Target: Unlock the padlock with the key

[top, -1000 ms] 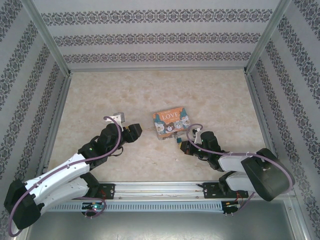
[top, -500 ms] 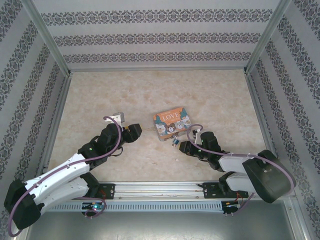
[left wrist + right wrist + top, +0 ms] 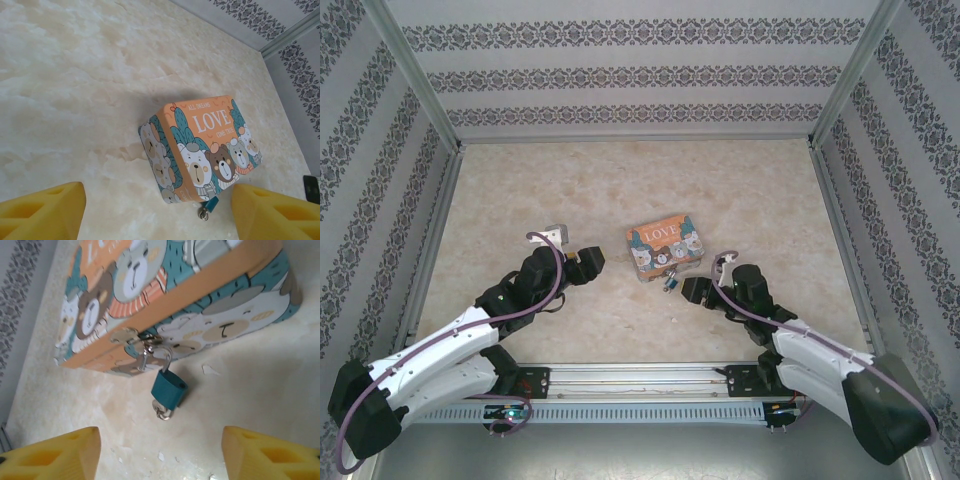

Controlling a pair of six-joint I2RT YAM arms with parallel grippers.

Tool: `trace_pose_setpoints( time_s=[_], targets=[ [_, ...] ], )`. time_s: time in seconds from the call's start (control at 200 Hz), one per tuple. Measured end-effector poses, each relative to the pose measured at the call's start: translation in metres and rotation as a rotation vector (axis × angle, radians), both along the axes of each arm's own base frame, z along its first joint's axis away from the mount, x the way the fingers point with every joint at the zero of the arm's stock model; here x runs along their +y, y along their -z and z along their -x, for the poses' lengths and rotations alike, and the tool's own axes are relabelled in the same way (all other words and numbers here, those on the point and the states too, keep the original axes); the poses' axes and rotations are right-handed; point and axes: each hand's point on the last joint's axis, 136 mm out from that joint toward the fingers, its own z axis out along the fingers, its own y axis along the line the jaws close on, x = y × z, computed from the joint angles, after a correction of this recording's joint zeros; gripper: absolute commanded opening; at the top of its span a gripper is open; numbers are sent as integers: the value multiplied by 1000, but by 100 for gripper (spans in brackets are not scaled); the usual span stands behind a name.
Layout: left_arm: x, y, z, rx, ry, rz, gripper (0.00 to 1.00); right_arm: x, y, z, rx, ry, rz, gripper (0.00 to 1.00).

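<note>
Light bright, even and diffuse, from above. Top view: sharp; pale table (image 3: 520,190) slightly washed out, no hard glare. Left wrist view: soft shadow on the left of the tin (image 3: 200,145). Right wrist view: faint shadow under the padlock (image 3: 169,389); right gripper's fingertips (image 3: 55,452) slightly soft at bottom edge.

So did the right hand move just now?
Yes. The right hand slid back a little, away from the LOVE tin and the padlock hanging on it.
</note>
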Motion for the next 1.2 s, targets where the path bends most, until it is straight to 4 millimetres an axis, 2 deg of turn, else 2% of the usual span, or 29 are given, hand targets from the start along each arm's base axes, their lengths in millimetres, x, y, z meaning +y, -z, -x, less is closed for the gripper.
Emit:
trace_pose_setpoints(
  time_s=[0.26, 0.575, 0.769, 1.024, 1.199],
  targets=[
    [-4, 6, 1, 22, 19, -3, 79, -4, -14, -3, -55, 15, -15, 98],
    [-27, 22, -6, 107, 106, 14, 78, 2, -13, -2, -41, -15, -34, 98],
    [-43, 28, -20, 170, 163, 85, 72, 9, -9, -5, -28, -41, -47, 98],
    [-57, 53, -35, 289, 209, 148, 66, 21, -10, -18, -30, -82, -71, 89],
    [-70, 57, -47, 317, 248, 174, 63, 28, -7, -26, -40, -110, -74, 82]
  ],
)
